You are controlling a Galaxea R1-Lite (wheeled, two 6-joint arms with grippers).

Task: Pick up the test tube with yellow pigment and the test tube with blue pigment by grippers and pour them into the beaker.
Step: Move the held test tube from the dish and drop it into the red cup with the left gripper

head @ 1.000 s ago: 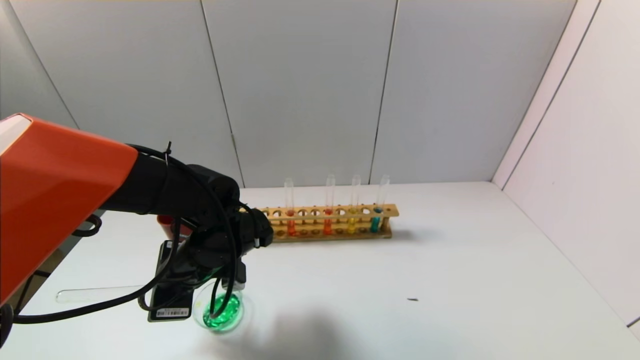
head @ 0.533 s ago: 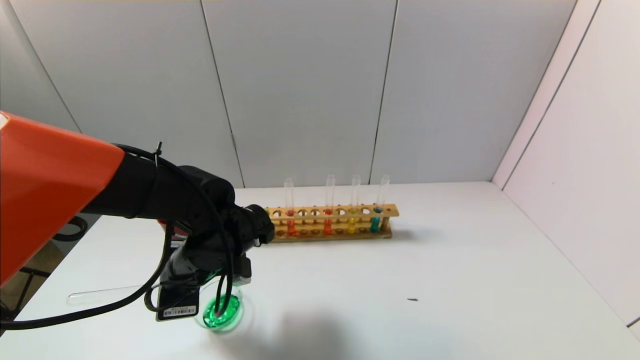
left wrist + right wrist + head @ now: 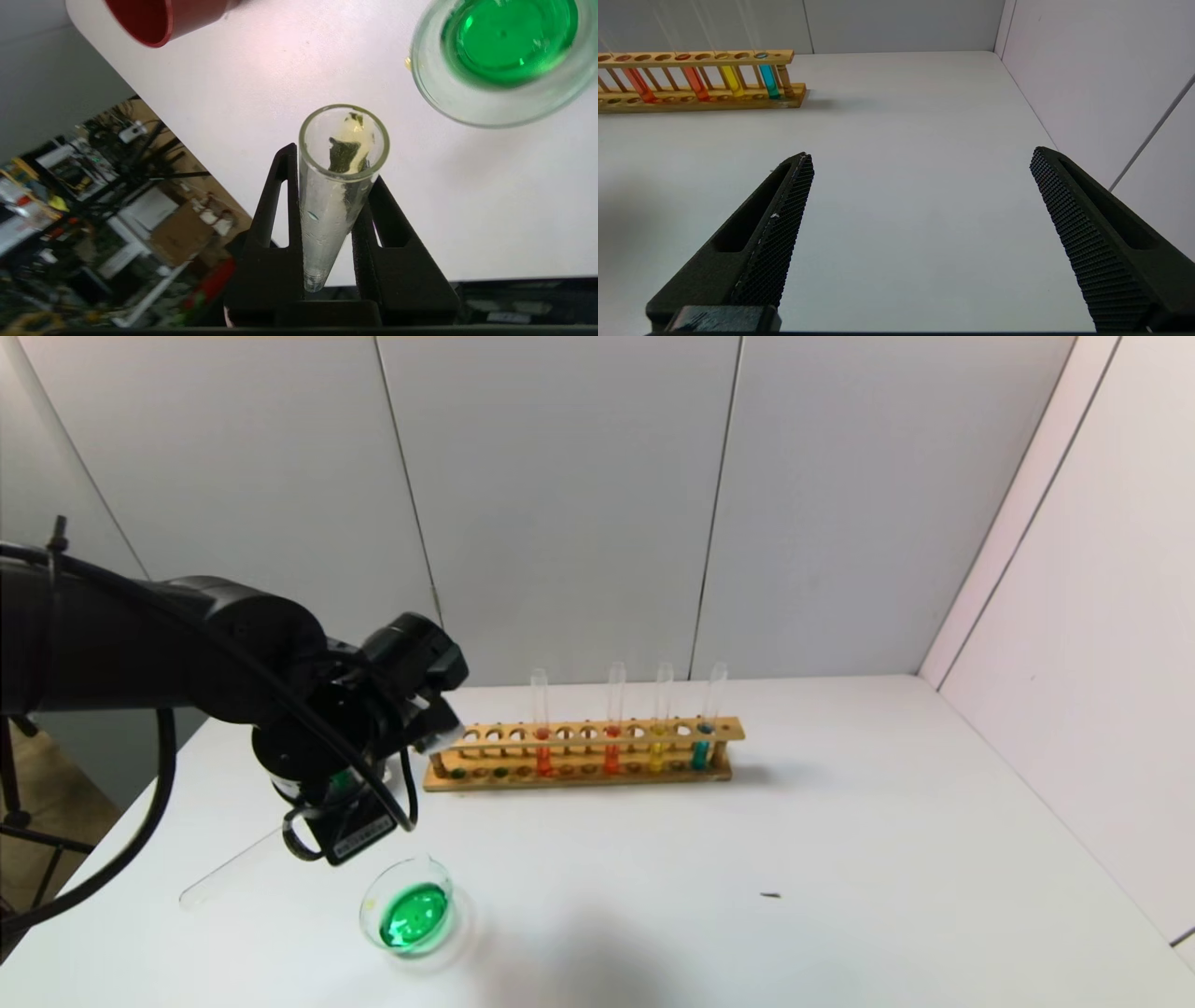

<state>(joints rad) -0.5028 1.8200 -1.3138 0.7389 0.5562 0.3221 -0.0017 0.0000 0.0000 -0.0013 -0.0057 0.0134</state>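
Observation:
My left gripper (image 3: pixel 299 831) (image 3: pixel 332 163) is shut on an empty clear test tube (image 3: pixel 334 205) with drops clinging inside. The tube (image 3: pixel 229 871) slants down to the left of the beaker, and I cannot tell which pigment it held. The beaker (image 3: pixel 366 907) (image 3: pixel 434 100) stands near the table's front and holds green liquid. A tube of yellow liquid (image 3: pixel 658 751) (image 3: pixel 732 78) and a tube of cyan-blue liquid (image 3: pixel 700 749) (image 3: pixel 769 80) stand in the wooden rack (image 3: pixel 583 773). My right gripper (image 3: pixel 920 158) is open and empty above bare table, out of the head view.
Two tubes of red-orange liquid (image 3: pixel 542 756) (image 3: pixel 611 754) also stand in the rack. A dark-red cup (image 3: pixel 163 14) sits near the table's left edge, hidden behind my left arm in the head view. Walls close the back and right.
My left arm has lifted and swung back to the left, off the beaker. The held tube went from level to slanting. The beaker now shows whole.

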